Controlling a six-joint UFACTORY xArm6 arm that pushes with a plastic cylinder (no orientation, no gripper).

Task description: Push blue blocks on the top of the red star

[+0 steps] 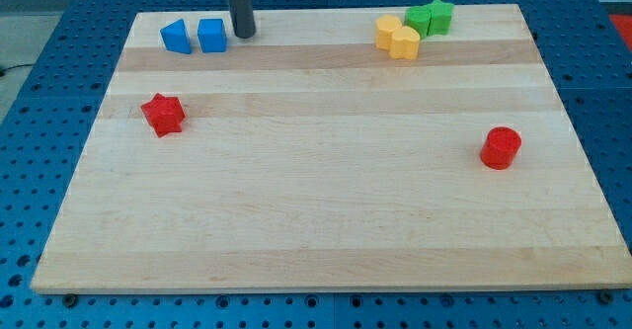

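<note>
Two blue blocks sit side by side near the view's top left: a blue wedge-like block (177, 37) and a blue cube (211, 35) touching or nearly touching it. The red star (163, 114) lies below them, toward the view's left. My tip (243, 35) rests on the board just right of the blue cube, a small gap from it. The rod rises straight up out of the view's top.
The wooden board (326, 220) lies on a blue pegboard. Two yellow blocks (397, 37) and two green blocks (431, 17) cluster at the view's top right. A red cylinder (501, 147) stands at the view's right.
</note>
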